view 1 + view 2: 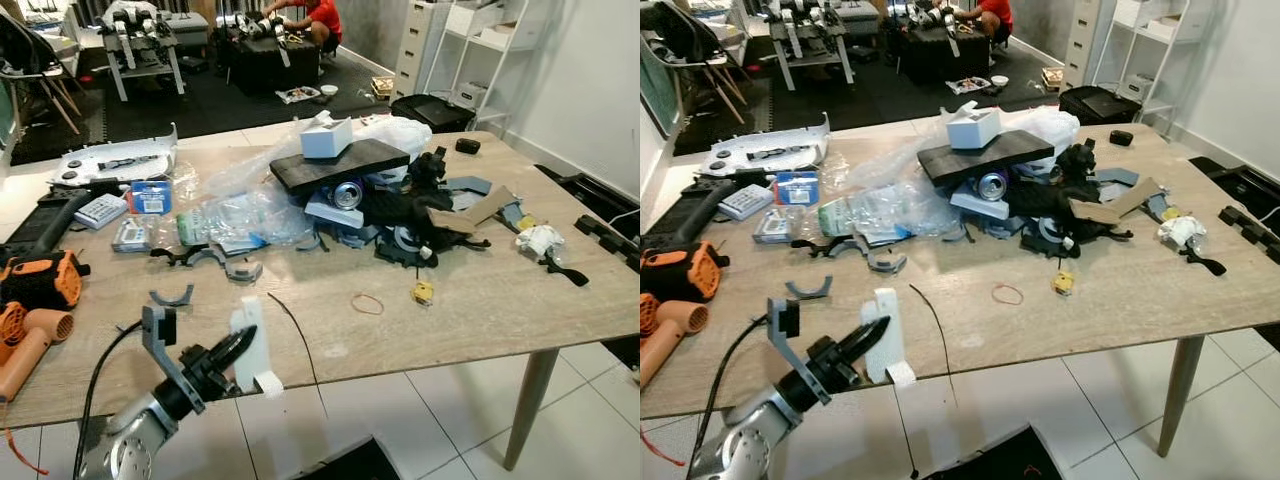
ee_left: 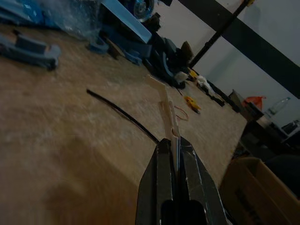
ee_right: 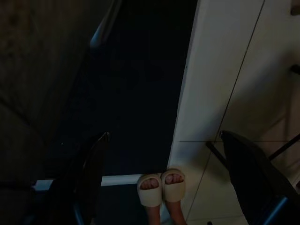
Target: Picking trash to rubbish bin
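White flat plastic piece [image 1: 252, 345], left hand [image 1: 232, 352] clamped

Looked like a robotics workshop: the wooden surface [image 1: 480, 300] was piled with printed parts [image 1: 400, 215] and power tools [image 1: 35, 280], with robot rigs [image 1: 140, 40] on stands behind.

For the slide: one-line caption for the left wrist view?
Left gripper pinches a white plastic piece above the wooden table.

orange tool [image 1: 40, 278] table's left edge | person's slippered feet [image 3: 161, 186] on floor
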Controlling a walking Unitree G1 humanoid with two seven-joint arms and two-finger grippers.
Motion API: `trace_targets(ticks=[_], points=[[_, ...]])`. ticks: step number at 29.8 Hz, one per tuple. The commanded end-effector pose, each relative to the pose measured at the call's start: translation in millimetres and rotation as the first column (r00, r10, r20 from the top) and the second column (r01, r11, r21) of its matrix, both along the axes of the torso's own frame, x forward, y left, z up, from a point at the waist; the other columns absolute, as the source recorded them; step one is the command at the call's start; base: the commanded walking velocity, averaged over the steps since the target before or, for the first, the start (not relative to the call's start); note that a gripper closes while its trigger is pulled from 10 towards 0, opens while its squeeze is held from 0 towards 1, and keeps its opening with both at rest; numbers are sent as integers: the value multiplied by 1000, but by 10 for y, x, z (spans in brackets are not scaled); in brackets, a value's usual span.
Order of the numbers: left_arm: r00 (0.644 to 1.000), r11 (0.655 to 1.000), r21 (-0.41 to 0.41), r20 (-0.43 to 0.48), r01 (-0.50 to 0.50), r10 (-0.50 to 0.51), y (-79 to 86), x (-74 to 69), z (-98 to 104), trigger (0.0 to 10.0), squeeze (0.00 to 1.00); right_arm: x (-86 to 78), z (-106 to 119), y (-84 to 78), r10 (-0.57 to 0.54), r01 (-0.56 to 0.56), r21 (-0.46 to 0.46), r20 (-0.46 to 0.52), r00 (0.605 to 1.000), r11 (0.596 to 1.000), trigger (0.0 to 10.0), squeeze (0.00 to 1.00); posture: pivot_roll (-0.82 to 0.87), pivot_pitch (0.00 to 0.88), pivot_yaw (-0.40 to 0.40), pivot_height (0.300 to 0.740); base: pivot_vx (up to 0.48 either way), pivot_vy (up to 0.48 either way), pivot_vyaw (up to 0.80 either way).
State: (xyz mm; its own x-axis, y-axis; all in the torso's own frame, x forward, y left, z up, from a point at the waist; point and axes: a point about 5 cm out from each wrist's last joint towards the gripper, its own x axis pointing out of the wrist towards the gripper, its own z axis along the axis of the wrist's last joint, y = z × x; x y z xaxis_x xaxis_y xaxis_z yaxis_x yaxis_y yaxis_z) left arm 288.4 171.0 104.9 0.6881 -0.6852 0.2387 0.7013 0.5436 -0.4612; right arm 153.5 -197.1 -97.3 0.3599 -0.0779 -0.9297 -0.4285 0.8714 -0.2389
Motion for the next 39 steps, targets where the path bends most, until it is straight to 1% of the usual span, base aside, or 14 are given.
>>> trace_targets(ticks=[1, 4, 6, 8, 12, 14, 19, 28, 31, 32, 35, 36, 37, 39], points=[[999, 1000, -17, -30, 16, -16, -35, -58, -55, 10000, 0, -35, -28, 119, 10, -10, 44, -16, 1000, 999, 10000, 0, -34, 165, 40, 740, -289, 0, 0], [1000, 999, -48, -7, 17, -17, -58, -49, 21, 10000, 0, -31, -26, 111, 11, -10, 41, -16, 1000, 999, 10000, 0, -36, 164, 38, 740, -291, 0, 0], [999, 996, -76, 24, 37, -35, -89, -48, 114, 10000, 0, -28, -24, 105, 12, -11, 40, -15, 1000, 999, 10000, 0, -37, 164, 38, 740, -300, 0, 0], [998, 995, -84, 34, 46, -43, -102, -53, 151, 10000, 0, -27, -23, 103, 12, -12, 39, -15, 1000, 999, 10000, 0, -37, 164, 37, 740, -300, 0, 0], [990, 988, -102, 98, 112, -102, -200, -87, 339, 10000, 0, -16, -18, 90, 14, -13, 39, -14, 1000, 999, 10000, 0, -40, 169, 38, 740, -298, 0, 0], [987, 986, -103, 107, 129, -118, -224, -98, 365, 10000, 0, -13, -16, 88, 13, -13, 39, -13, 1000, 999, 10000, 0, -40, 170, 38, 740, -296, 0, 0], [984, 982, -95, 97, 161, -152, -272, -146, 348, 10000, 0, -9, -14, 84, 13, -13, 39, -14, 1000, 999, 10000, 0, -41, 170, 39, 740, -302, 0, 0], [987, 984, -80, 42, 159, -156, -268, -169, 233, 10000, 0, -5, -12, 82, 19, -18, 36, -15, 1000, 999, 10000, 0, -46, 163, 37, 740, -306, 0, 0], [986, 985, -46, 10, 165, -165, -267, -195, 143, 10000, 0, -7, -13, 81, 20, -19, 34, -14, 1000, 999, 10000, 0, -45, 162, 34, 740, -309, 0, 0], [986, 986, -21, -12, 165, -166, -263, -206, 81, 10000, 0, -7, -13, 81, 19, -18, 33, -13, 1000, 999, 10000, 0, -45, 162, 34, 740, -307, 0, 0], [984, 983, 93, -95, 159, -150, -246, -230, -162, 10000, 0, -10, -14, 80, 19, -19, 33, -13, 1000, 999, 10000, 0, -43, 162, 34, 740, -284, 0, 0], [982, 974, 171, -143, 147, -123, -228, -234, -305, 10000, 0, -13, -15, 81, 21, -21, 32, -16, 1000, 999, 10000, 0, -40, 161, 35, 740, 0, 0, 0], [982, 974, 171, -143, 147, -123, -228, -234, -305, 10000, 0, -13, -15, 81, 21, -21, 32, -16, 1000, 999, 10000, 0, -40, 161, 35, 740, 0, 0, 0], [969, 937, 320, -241, 137, -59, -173, -266, -593, 10000, 0, -15, -16, 81, 34, -33, 27, -23, 999, 999, 10000, 0, -40, 161, 35, 740, 0, 0, -400]])
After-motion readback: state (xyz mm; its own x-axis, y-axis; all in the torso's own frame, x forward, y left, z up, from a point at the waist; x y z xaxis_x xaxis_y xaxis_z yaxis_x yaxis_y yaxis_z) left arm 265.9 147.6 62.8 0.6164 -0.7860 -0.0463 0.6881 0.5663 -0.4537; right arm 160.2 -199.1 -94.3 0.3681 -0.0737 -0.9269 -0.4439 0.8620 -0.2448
